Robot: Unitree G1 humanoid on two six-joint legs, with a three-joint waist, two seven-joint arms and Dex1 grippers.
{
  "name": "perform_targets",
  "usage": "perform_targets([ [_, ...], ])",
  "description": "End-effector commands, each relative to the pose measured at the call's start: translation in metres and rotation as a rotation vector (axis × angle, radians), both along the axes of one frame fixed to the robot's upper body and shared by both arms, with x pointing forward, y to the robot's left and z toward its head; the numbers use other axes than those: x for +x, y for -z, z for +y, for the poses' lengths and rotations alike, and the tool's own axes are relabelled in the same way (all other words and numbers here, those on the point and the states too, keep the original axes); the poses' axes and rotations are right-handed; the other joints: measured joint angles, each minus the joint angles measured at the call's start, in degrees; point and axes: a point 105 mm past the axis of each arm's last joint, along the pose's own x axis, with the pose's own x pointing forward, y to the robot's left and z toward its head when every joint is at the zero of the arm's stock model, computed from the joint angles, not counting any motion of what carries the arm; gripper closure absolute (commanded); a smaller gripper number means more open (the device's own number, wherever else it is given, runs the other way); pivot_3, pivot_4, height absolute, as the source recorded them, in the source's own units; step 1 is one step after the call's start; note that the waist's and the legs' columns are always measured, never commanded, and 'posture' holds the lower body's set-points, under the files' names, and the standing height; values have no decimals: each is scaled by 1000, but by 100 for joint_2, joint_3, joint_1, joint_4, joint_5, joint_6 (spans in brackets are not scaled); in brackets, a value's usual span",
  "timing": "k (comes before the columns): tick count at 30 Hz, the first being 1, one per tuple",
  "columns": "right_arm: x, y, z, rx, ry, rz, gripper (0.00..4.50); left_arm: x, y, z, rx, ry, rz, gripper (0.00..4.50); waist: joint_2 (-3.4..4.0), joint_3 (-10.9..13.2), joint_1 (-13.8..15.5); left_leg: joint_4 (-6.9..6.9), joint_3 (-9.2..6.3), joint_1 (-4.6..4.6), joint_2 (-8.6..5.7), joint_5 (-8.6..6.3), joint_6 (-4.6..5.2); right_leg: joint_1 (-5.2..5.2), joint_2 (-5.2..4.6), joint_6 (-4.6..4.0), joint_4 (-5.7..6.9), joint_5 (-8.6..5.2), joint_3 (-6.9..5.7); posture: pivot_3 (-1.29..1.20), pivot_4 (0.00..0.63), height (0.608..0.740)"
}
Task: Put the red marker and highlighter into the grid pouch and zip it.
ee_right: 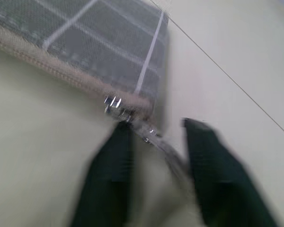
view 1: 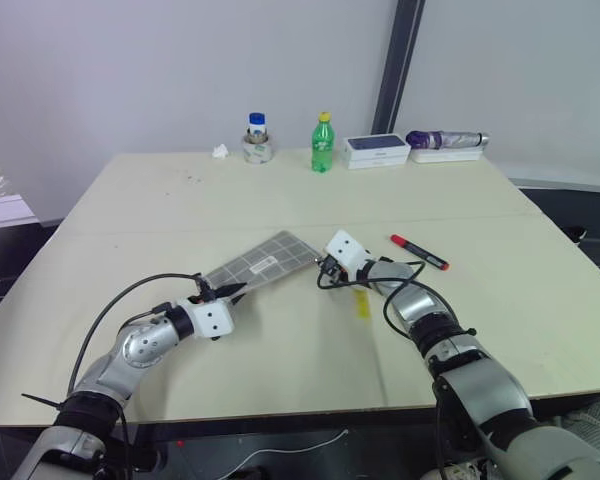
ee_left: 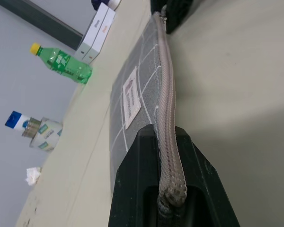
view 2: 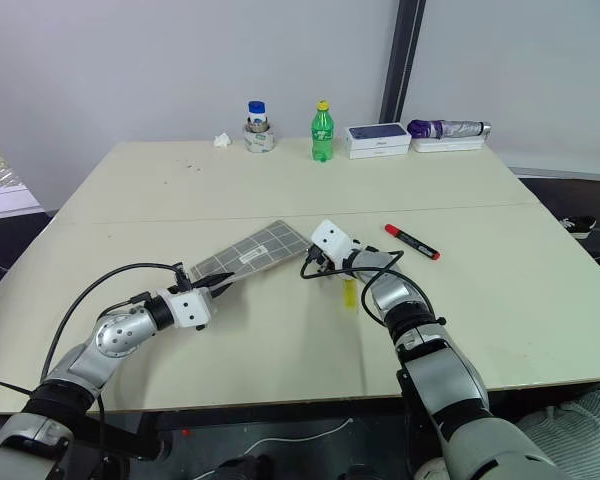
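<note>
The grid pouch (view 1: 260, 262) is tilted, its zipper edge raised off the table, grey with white lines and a small white label (ee_left: 131, 97). My left gripper (view 1: 230, 292) is shut on the pouch's near end, clamping the zipper edge (ee_left: 166, 104). My right gripper (view 1: 320, 268) is at the pouch's far right corner, and its fingers (ee_right: 111, 156) stand apart on either side of the zipper pull cord (ee_right: 154, 137). The yellow highlighter (view 1: 361, 303) lies on the table just under the right forearm. Further right, the red marker (view 1: 418, 252) lies by itself.
Along the table's far edge stand a jar with a blue lid (view 1: 257, 140), a green bottle (view 1: 322, 143), white boxes (view 1: 377, 150) and a folded purple umbrella (view 1: 445, 140). A crumpled tissue (view 1: 220, 151) lies near the jar.
</note>
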Motion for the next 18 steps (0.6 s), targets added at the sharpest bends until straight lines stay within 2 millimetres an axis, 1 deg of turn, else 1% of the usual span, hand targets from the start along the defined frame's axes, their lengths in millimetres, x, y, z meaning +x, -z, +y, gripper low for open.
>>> perform_targets([
  [1,2,-8,-4,-16,2,-39,4462,0,-13,4,-13,-12,-50,4500,0,0,-1,0,0,0,0,0,0,0,0,0,0,0,0,0,150,740],
  [4,-1,-13,-6,-8,-7,-54,4462,2,-12,7,-20,-30,-49,4500,0,0,7,0,0,0,0,0,0,0,0,0,0,0,0,0,150,740],
  [7,-6,-18,-2,-2,-27,-67,4462,3,-12,6,-23,-32,-48,4500,0,0,8,0,0,-1,0,0,0,-1,-1,0,0,0,0,0,150,740],
  [9,-15,-19,10,6,-62,-65,4462,4,-12,2,-28,-29,-51,4500,0,0,6,0,0,-1,0,0,0,-1,-1,0,0,0,0,0,150,740],
  [11,-26,-21,28,50,-101,-54,4462,6,-14,-2,-47,-29,-57,4500,0,0,4,0,0,-2,0,0,0,-2,0,0,1,0,0,0,150,740],
  [12,-30,-23,33,64,-110,-49,4462,7,-14,-4,-52,-29,-60,4500,0,0,4,0,0,-2,1,0,0,-2,0,0,1,0,0,0,150,740],
  [13,-35,-24,43,84,-124,-45,4462,7,-14,-5,-54,-28,-62,4500,0,0,0,0,0,-2,0,0,0,-3,0,0,2,0,0,0,150,740],
  [15,-45,-23,59,97,-156,-30,4462,10,-15,-8,-61,-33,-67,4500,0,0,4,0,0,-2,-1,0,0,-4,2,0,4,0,0,0,150,740],
  [18,-55,-26,77,101,-206,-34,4462,13,-16,-11,-67,-37,-72,4500,0,0,4,0,0,-3,-4,0,0,-5,3,0,5,0,0,0,150,740],
])
